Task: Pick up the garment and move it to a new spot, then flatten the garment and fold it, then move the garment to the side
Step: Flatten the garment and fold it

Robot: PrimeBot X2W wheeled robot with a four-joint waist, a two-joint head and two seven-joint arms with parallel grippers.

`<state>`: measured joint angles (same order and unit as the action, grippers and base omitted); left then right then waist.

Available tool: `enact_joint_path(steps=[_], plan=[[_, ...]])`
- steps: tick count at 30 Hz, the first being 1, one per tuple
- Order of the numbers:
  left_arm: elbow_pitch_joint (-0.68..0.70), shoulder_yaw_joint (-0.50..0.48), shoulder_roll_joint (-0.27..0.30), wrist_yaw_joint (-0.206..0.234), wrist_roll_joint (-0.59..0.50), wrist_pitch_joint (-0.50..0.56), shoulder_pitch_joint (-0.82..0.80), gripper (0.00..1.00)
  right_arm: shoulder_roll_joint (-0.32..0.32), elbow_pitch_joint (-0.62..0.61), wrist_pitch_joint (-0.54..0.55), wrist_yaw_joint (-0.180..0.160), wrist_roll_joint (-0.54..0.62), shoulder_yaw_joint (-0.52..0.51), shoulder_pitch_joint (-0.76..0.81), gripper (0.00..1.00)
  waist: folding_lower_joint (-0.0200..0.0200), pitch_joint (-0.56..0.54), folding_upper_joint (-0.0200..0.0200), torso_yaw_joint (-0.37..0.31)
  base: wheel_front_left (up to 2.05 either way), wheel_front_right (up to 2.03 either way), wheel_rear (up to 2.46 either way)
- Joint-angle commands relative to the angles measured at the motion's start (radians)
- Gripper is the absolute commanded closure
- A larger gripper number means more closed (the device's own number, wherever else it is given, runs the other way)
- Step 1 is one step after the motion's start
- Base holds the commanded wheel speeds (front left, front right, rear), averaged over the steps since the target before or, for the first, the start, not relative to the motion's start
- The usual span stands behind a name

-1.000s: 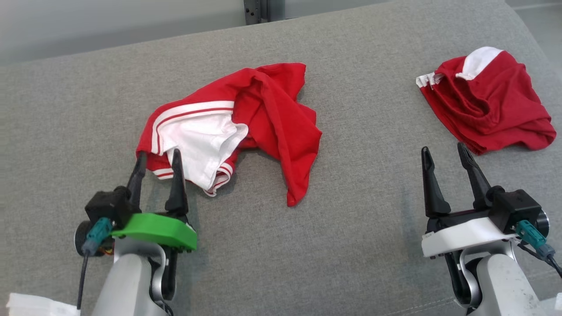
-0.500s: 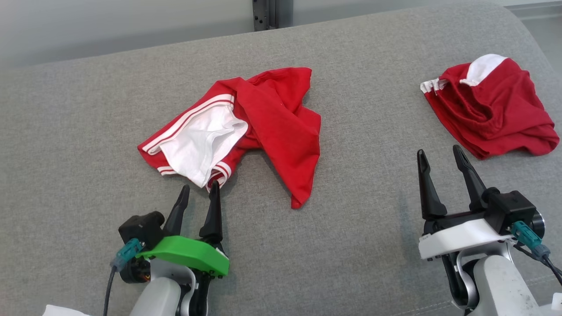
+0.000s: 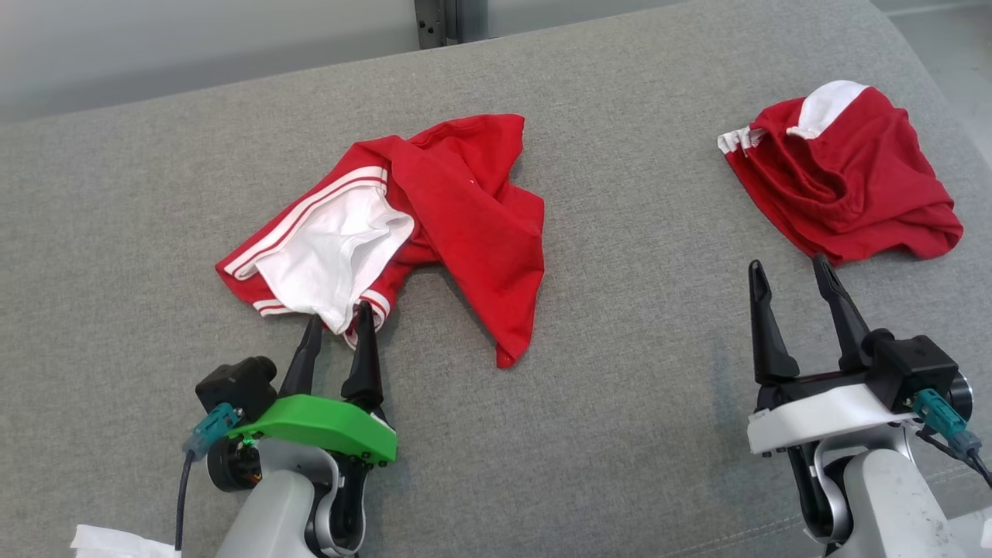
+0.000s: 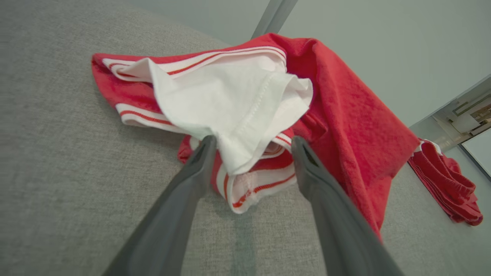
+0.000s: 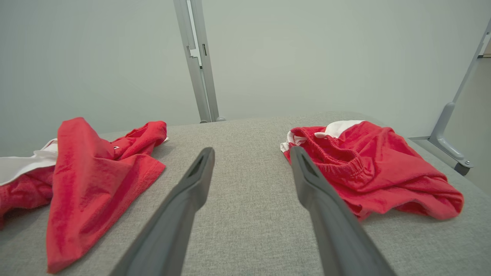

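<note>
Red and white garment [image 3: 434, 225] sits crumpled on the grey cushion [image 3: 620, 372] in the head view, right ahead of the left gripper [image 3: 337, 314]. My guess is the gripper is parked there because the striped hem corner pokes out toward it, which makes it the easiest bit to pinch for the pick-up. Its fingers are spread and the tips are just at that hem. The right gripper [image 3: 787, 267] is spread wide too and holds nothing, with a second red garment [image 3: 845, 186] just ahead of it and a bit to its right

Left wrist view: the white flap and striped hem lie between the two fingers, which are apart and not clamped. I honestly can't tell if they're brushing the cloth or not

Right wrist view: bare cushion between the spread fingers, the second red garment off its right finger, and the task garment well off to its left, so this arm looks like it's just waiting
</note>
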<state>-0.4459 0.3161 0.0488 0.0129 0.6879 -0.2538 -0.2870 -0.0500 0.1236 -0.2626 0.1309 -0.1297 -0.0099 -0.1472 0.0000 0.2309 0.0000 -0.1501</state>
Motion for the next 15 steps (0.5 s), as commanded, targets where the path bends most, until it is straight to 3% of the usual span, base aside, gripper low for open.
enact_joint_path(steps=[1,9,11,12,15], plan=[[-0.004,0.0,0.003,0.006,0.009,-0.004,0.006,0.0,-0.001,0.0,-0.003,0.0,-0.003,0.005,0.006,0.0,0.0,-0.004,0.0,0.005,0.0,0.0,0.0],[-0.016,0.004,0.003,0.011,0.033,-0.008,0.018,0.0,-0.001,0.004,-0.003,0.0,-0.004,0.013,0.01,0.0,0.0,-0.012,0.0,0.012,0.0,0.0,0.0],[-0.026,0.004,0.003,0.011,0.047,-0.008,0.014,0.18,-0.001,0.006,-0.003,0.0,-0.004,0.017,0.009,0.0,0.0,-0.014,0.0,0.008,0.0,0.0,0.0],[-0.032,0.004,0.003,0.011,0.049,-0.008,0.009,0.34,-0.001,0.007,-0.003,0.0,-0.003,0.02,0.008,0.0,0.0,-0.015,0.0,0.006,0.0,0.0,0.0],[-0.055,0.006,0.003,0.008,0.068,-0.009,-0.011,0.52,-0.001,0.007,-0.003,0.0,0.001,0.026,0.005,0.0,0.0,-0.016,0.0,-0.003,0.0,0.0,0.0]])
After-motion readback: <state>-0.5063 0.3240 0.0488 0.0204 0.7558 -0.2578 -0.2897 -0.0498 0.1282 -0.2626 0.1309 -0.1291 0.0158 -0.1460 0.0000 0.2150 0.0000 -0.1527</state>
